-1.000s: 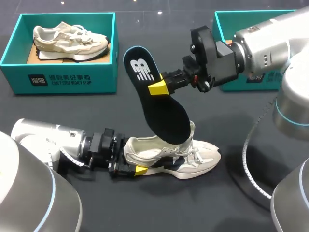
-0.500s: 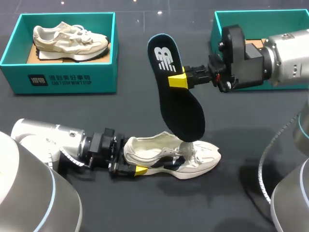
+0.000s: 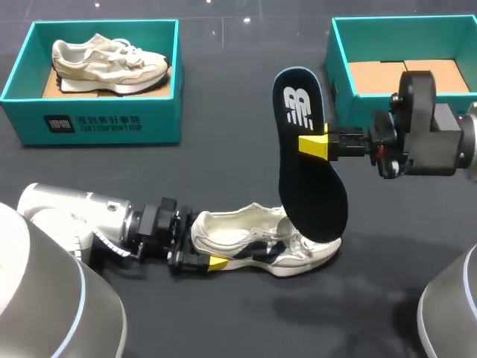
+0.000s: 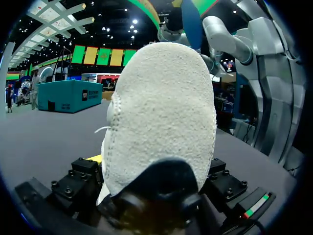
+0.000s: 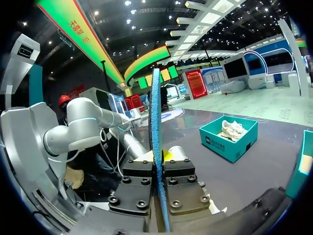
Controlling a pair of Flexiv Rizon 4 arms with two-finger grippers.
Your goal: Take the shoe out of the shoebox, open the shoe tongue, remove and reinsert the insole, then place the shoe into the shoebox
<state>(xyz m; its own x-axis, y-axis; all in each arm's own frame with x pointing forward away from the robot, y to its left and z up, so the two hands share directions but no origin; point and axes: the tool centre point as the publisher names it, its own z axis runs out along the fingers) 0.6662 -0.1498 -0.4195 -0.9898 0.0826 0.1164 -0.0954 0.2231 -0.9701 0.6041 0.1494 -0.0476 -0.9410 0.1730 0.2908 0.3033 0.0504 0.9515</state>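
Above the toe of the shoe (image 3: 261, 242), the insole (image 3: 309, 156) is held upright, pinched by the right gripper (image 3: 317, 145); the opening lies leftward, heel clamped by the left gripper (image 3: 209, 262).

- A white logo mark is printed on the heel end of the dark insole (image 3: 309, 160); it is not spelled out here.
- A small square emblem and two lines of dark print are seen on the front wall of the left shoebox (image 3: 93, 123).
- In the left wrist view, a dark label is seen on a wall of the right shoebox (image 4: 68, 95), too small to be read.
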